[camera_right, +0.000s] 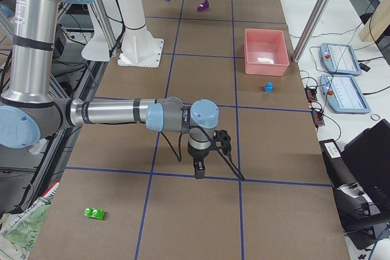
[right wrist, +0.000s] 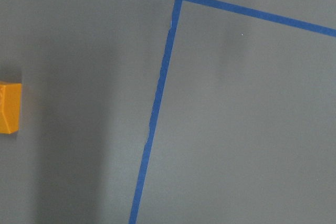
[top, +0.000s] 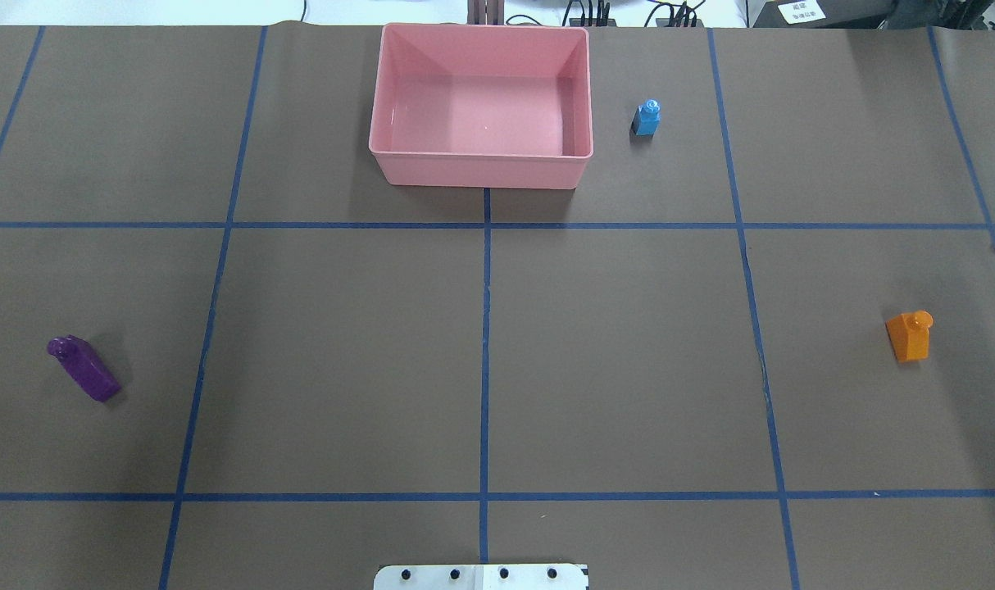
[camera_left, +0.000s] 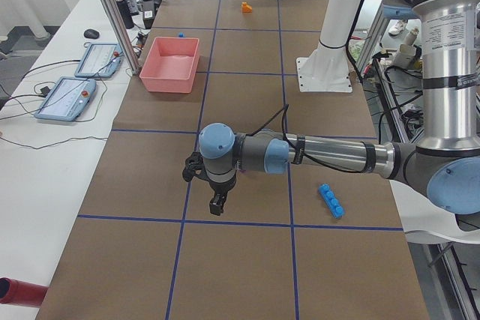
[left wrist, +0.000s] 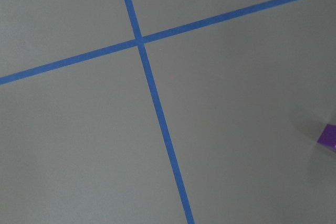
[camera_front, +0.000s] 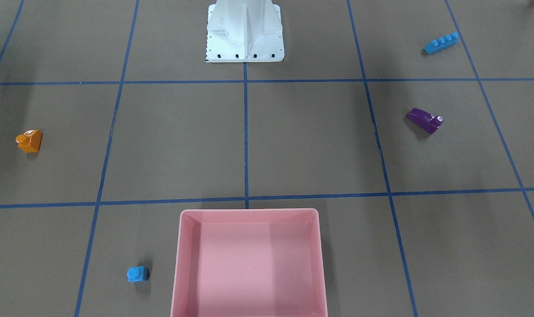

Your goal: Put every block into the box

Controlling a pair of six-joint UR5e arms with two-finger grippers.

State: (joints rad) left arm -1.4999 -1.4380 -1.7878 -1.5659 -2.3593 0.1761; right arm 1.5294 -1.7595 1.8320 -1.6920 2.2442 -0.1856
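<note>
Clock directions are read on the overhead view, with 12 o'clock pointing away from the robot. We found the shallow rectangular pink plastic tray (top: 481, 170) at 12 o'clock on the brown paper-covered table (top: 629, 369), at its far edge, in line with the middle strip of the blue tape grid (top: 485, 344). All five bricks lay on the table outside the tray.

The tiny blue one-stud plastic cube (top: 647, 119) stood upright near the tray's 3 o'clock side, apart from its wall. The purple sloped plastic brick (top: 84, 369) lay at 9 o'clock of the table's middle. The orange studded plastic brick (top: 908, 336) lay at 3 o'clock, and both were well apart from the tray. The long blue four-stud plastic brick (camera_front: 441, 43) lay at roughly 9 o'clock of the white metal base (camera_front: 245, 33). The green two-stud plastic brick (camera_right: 94, 213) lay far out toward 3 o'clock, well apart from the other bricks.

The left gripper (camera_left: 217, 204) hung above the table with its fingers pointing down, and its wrist view caught a corner of the purple brick. The right gripper (camera_right: 199, 170) hung likewise, with the orange brick at the edge of its wrist view. We could not tell the spread of either gripper's fingers, since only the side views showed them.
</note>
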